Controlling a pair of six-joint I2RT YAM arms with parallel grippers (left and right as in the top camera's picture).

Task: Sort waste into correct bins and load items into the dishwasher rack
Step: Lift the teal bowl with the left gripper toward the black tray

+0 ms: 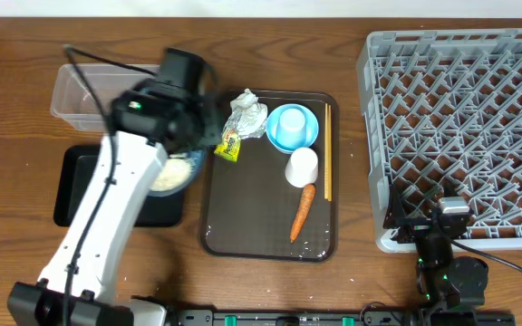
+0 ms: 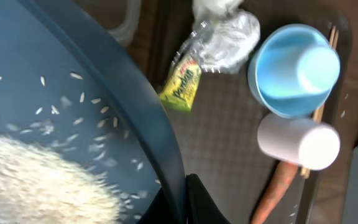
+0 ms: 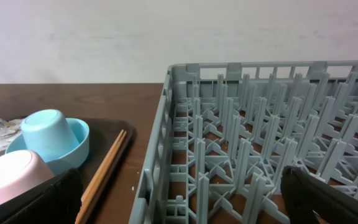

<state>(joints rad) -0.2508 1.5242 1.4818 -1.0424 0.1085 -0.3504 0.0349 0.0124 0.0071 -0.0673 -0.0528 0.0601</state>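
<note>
The left end effector (image 2: 182, 202) grips the dark-blue bowl (image 2: 73, 74) by its rim over the black tray (image 1: 72, 190) (the worktop's (image 1: 16, 54) nine o'clock), presumably to tip out rice (image 2: 36, 180); the right end effector (image 3: 185, 199) hangs released.

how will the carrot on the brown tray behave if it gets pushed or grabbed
The carrot looks solid, so it should probably lift stiff, without drooping. Round and tapered, lying flat on the brown tray, it would likely roll in a curve if pushed sideways. The thin tip may slip; the thicker end seems safer to grip.
</note>
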